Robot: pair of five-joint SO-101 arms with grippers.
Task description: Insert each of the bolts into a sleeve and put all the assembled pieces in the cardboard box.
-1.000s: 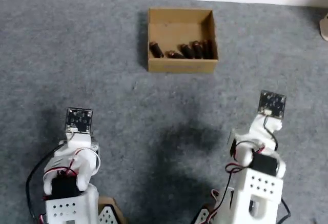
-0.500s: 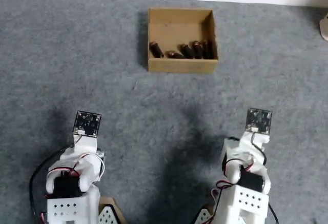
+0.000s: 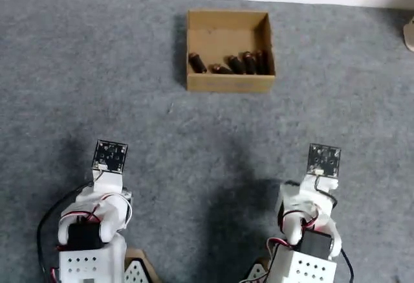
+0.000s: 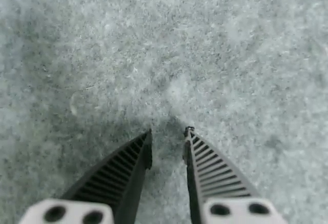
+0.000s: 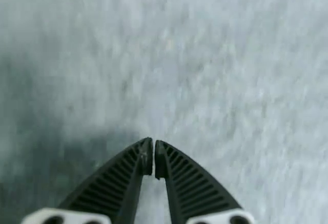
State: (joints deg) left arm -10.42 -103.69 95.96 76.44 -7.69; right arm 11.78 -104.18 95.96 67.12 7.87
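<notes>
The cardboard box stands at the far middle of the grey felt table. Several dark bolt-and-sleeve pieces lie in a row along its near wall. Both arms are folded back at the near edge, the left arm at the near left and the right arm at the near right, both far from the box. My left gripper hangs just over bare felt, its fingers a narrow gap apart and holding nothing. My right gripper also points at bare felt, with its fingertips together and nothing between them.
Grey felt covers the table between the arms and the box. A pale object pokes in at the far right edge. A white strip runs along the table's far edge.
Both arms have drawn back toward the near edge. The left stopped about half a second ago; the right kept retreating a little until now.
</notes>
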